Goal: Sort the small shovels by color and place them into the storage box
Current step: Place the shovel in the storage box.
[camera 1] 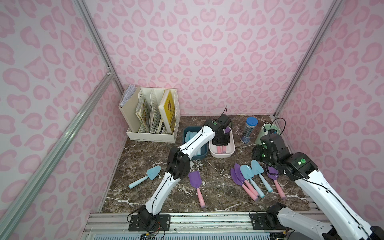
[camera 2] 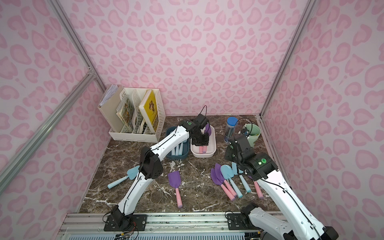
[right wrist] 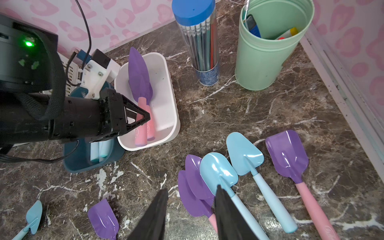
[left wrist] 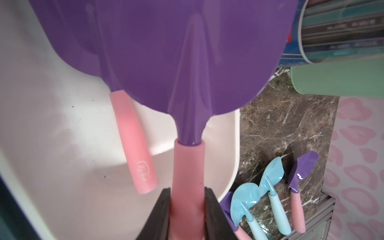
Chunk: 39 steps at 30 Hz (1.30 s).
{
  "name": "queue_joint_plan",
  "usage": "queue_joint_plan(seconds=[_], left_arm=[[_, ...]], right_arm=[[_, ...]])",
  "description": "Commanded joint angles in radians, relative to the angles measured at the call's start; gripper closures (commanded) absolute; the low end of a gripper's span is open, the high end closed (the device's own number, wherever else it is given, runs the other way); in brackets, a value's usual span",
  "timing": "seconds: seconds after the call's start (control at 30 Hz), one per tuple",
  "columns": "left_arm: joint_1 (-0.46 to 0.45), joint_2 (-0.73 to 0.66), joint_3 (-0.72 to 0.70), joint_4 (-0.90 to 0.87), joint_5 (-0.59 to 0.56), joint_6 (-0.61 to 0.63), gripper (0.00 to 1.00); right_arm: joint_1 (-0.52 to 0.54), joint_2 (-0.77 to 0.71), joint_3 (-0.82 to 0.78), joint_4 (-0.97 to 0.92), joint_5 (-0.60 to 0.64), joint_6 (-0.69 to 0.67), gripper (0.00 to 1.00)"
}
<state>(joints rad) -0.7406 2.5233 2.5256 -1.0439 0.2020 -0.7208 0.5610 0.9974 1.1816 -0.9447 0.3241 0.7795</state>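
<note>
My left gripper (left wrist: 188, 191) is shut on the pink handle of a purple-bladed shovel (left wrist: 176, 52) and holds it over the white box (camera 1: 231, 148), its blade (camera 1: 227, 129) toward the back. A second pink-handled shovel (left wrist: 133, 145) lies inside that box. Light blue shovels (right wrist: 97, 151) lie in the dark blue box (camera 1: 204, 153) beside it. My right gripper (right wrist: 191, 189) hangs open above a cluster of purple and light blue shovels (camera 1: 246, 171) on the right of the table. A lone blue shovel (camera 1: 152, 172) and a purple one (camera 1: 195, 178) lie further left.
A cream file rack (camera 1: 151, 116) with books stands at the back left. A clear pencil tube (camera 1: 249, 129) with a blue cap and a green cup (camera 1: 268, 133) stand at the back right. Pink patterned walls close in three sides of the marble table.
</note>
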Motion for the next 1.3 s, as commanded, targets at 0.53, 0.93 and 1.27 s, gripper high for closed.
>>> queue_joint_plan(seconds=[0.53,0.93,1.27], left_arm=[[0.027,0.086,0.020,0.099,0.039,-0.060,0.98],[0.025,0.114,0.022,0.114,0.043,-0.074,0.95],[0.025,0.130,0.025,0.131,0.049,-0.086,0.89]], right_arm=[[-0.006,0.032,-0.006,0.027,-0.031,-0.025,0.57],[-0.014,0.046,-0.017,0.040,-0.043,-0.044,0.56],[-0.026,0.055,-0.017,0.047,-0.052,-0.057,0.56]])
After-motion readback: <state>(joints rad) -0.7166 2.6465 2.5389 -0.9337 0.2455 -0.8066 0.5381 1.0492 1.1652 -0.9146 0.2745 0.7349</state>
